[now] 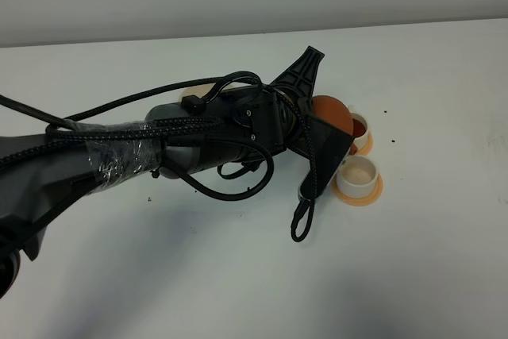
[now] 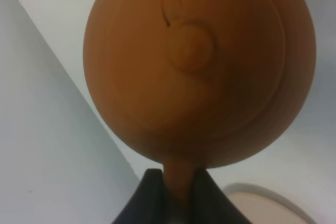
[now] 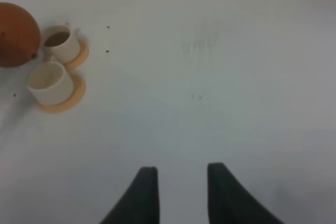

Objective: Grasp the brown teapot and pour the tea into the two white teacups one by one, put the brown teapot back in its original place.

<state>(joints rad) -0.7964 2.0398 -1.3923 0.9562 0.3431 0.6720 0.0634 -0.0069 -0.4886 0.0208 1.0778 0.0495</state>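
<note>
The brown teapot (image 1: 333, 111) hangs in the air next to the far white teacup (image 1: 362, 131). My left gripper (image 1: 317, 129) is shut on its loop handle. In the left wrist view the teapot (image 2: 199, 61) fills the frame, with its handle between the dark fingers of the gripper (image 2: 176, 178). The far cup holds reddish-brown tea (image 1: 359, 126). The near white teacup (image 1: 357, 174) looks pale inside. The spout tip shows by the cups. In the right wrist view the teapot (image 3: 16, 32), far cup (image 3: 62, 43) and near cup (image 3: 50, 80) lie far off. My right gripper (image 3: 181, 182) is open and empty.
Each cup stands on a thin orange coaster (image 1: 375, 191); the near one also shows in the right wrist view (image 3: 71, 100). The cream saucer (image 1: 193, 99) peeks out behind my left arm and shows in the left wrist view (image 2: 262, 205). A black cable loop (image 1: 302, 224) hangs from the arm.
</note>
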